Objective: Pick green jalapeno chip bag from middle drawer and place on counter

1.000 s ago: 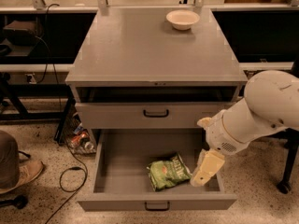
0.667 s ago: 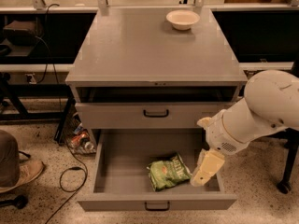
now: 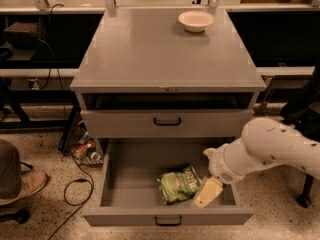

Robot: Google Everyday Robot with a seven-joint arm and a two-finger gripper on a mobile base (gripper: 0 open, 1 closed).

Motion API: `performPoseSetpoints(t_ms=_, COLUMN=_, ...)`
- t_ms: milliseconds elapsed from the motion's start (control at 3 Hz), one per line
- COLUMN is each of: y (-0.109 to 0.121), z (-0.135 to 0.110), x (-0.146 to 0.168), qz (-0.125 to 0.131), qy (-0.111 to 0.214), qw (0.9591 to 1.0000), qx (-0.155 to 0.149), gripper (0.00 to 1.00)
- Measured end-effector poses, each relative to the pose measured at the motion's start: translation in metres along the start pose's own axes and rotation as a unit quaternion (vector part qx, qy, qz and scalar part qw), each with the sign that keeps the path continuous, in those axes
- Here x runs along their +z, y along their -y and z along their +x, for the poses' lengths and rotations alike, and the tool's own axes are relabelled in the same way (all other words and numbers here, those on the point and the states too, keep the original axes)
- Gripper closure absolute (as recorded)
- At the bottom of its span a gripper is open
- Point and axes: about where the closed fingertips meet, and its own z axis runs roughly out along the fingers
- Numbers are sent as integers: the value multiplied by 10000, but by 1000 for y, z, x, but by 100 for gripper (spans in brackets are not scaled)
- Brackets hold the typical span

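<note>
The green jalapeno chip bag [image 3: 177,185] lies crinkled on the floor of the open middle drawer [image 3: 125,184], right of its centre and near the front wall. My gripper [image 3: 206,193] reaches down into the drawer from the right. It sits right beside the bag's right edge, at or very near contact. The white arm [image 3: 270,151] comes in from the right over the drawer's right side. The counter [image 3: 150,54] is the flat grey top of the cabinet above.
A cream bowl [image 3: 196,20] stands at the counter's back right. The drawer above [image 3: 167,121] is closed or nearly so. A person's shoe [image 3: 22,184] and cables [image 3: 75,184] lie on the floor at left. A dark stand [image 3: 305,114] is at right.
The arm has dropped lower and moved left, bringing the gripper deeper into the drawer and up against the bag's right edge. The bag has not moved.
</note>
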Motion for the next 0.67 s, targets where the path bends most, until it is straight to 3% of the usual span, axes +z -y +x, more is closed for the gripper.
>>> performPoseSetpoints(t_ms=333, y=21, z=14, x=45, qz=244, qy=126, qw=9995, qx=156, gripper=0)
performPoseSetpoints(t_ms=667, y=45, z=36, x=110, qz=362, qy=319, qw=9977, qx=477, gripper=0)
